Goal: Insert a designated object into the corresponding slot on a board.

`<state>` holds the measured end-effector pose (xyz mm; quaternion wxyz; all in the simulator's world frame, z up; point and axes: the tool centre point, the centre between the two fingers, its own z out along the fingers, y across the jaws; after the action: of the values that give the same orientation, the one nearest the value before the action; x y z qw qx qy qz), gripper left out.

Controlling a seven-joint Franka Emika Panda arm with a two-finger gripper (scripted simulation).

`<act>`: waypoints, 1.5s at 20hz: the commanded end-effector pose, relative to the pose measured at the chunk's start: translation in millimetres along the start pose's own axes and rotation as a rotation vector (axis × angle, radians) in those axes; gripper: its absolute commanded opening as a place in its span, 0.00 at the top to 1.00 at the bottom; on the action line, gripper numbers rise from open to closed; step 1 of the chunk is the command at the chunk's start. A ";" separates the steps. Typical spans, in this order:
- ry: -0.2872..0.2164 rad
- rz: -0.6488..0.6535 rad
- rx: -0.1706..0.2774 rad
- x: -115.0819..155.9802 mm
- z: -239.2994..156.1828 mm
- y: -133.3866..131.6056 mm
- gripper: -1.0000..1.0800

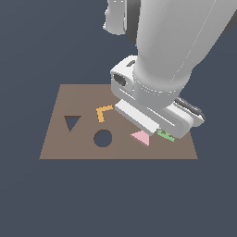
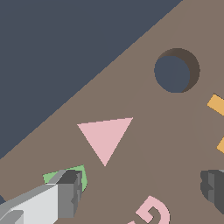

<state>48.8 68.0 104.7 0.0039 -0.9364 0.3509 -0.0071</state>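
Observation:
The pale-pink triangle piece lies flat on the brown board, to the exterior view's right of the round hole. The dark triangular slot is near the board's left end in the exterior view and is out of the wrist view. My gripper is open and empty, low over the board. In the wrist view the triangle lies just ahead of the two fingers, apart from them. The gripper's hand hides the fingertips in the exterior view.
An orange L-shaped piece lies behind the round hole. A green letter piece lies beside the triangle, partly under one finger in the wrist view. A pink letter G lies between the fingers. The board's edge meets a dark floor.

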 end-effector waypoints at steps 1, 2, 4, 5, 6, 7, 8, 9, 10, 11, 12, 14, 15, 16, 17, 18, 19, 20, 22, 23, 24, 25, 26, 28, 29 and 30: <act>0.000 0.090 -0.003 2.4 9.4 -6.9 0.04; -0.001 0.122 -0.004 3.5 13.0 -9.4 0.04; -0.001 0.184 -0.006 5.7 19.6 -14.0 0.04; -0.002 0.214 -0.006 6.9 22.7 -16.1 0.04; -0.002 0.242 -0.007 8.1 25.7 -18.1 0.04; -0.003 0.268 -0.008 9.3 28.6 -20.0 0.04; -0.003 0.294 -0.009 10.5 31.3 -21.7 0.04; -0.003 0.318 -0.009 11.6 33.9 -23.4 0.04; -0.004 0.341 -0.010 12.8 36.3 -24.9 0.04; -0.004 0.362 -0.011 13.9 38.6 -26.2 0.04; -0.004 0.382 -0.011 15.1 40.8 -27.5 0.04; -0.005 0.419 -0.012 17.2 44.7 -29.7 0.04; -0.005 0.435 -0.012 18.2 46.4 -30.7 0.04; -0.005 0.450 -0.013 19.1 48.0 -31.5 0.04; -0.006 0.464 -0.013 20.0 49.4 -32.3 0.04; -0.006 0.476 -0.014 20.8 50.7 -32.9 0.04; -0.006 0.487 -0.014 21.5 51.9 -33.5 0.04; -0.006 0.496 -0.014 22.1 52.9 -34.0 0.04; -0.007 0.510 -0.014 23.1 54.4 -34.7 0.04; -0.007 0.515 -0.015 23.5 54.9 -34.9 0.04; -0.007 0.519 -0.015 23.8 55.2 -35.1 0.04; -0.007 0.521 -0.015 24.0 55.4 -35.2 0.04; -0.007 0.522 -0.015 24.2 55.5 -35.2 0.04; -0.007 0.519 -0.015 23.9 55.5 -34.9 0.04; -0.007 0.519 -0.015 23.9 55.9 -34.9 0.04; -0.007 0.519 -0.015 23.8 57.1 -35.0 0.04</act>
<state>90.8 78.7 49.6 0.0000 -0.8150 0.5794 -0.0001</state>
